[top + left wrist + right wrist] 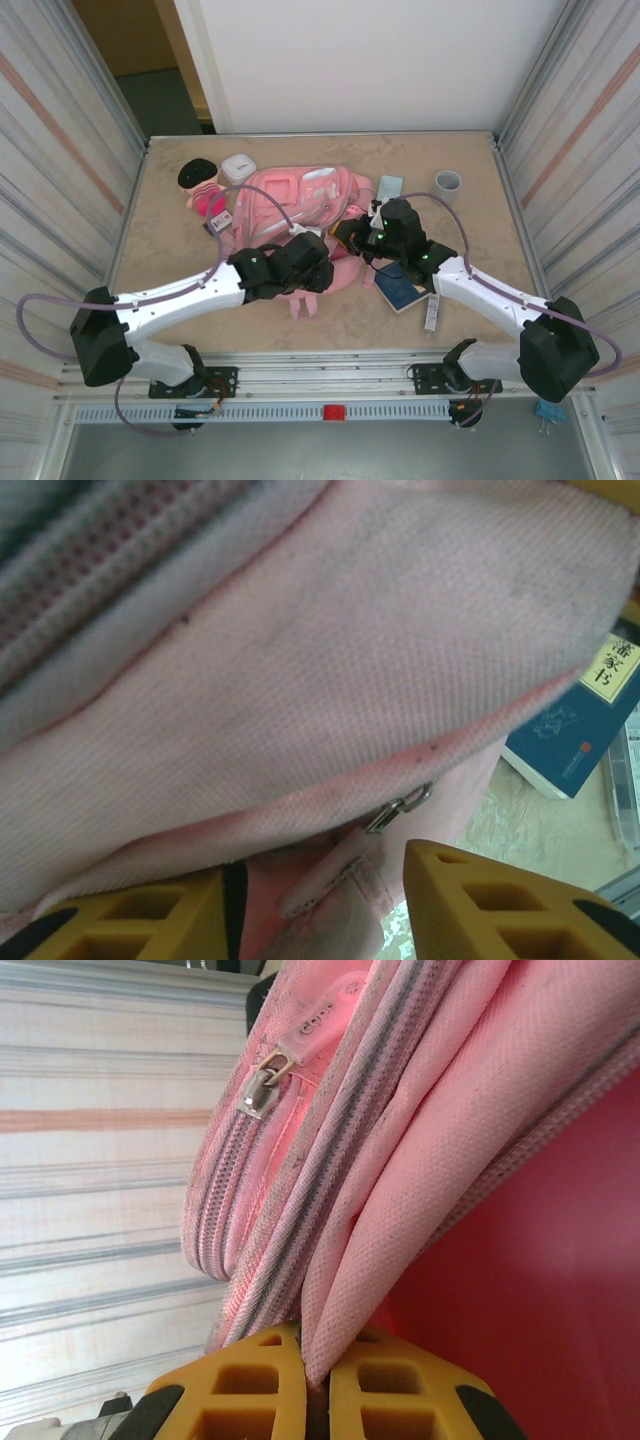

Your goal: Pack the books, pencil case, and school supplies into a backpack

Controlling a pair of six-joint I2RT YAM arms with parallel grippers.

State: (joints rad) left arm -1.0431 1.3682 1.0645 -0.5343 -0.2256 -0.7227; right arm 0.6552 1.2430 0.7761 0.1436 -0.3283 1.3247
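Beige stone-look table [170,240], ribbed walls on both sides, white panel at the back. Far left: black-haired pink doll [203,186], with a small rounded white box [238,167] just beside it. Centre: pink backpack [300,200] lying flat. Left gripper [322,265] is over its near edge. In the left wrist view its yellow fingers [130,920] are spread apart, with a pink strap and zip pull lying loose in the gap. Right gripper [350,236] is at the backpack's right side, fingers [250,1385] pinched tight on a fold of its pink fabric. Mint pencil case [389,187] is on the table just right of the backpack. Navy book [400,290] lies on the table under the right arm, white stick [432,312] just beside it. Grey cup [448,182] is far right.
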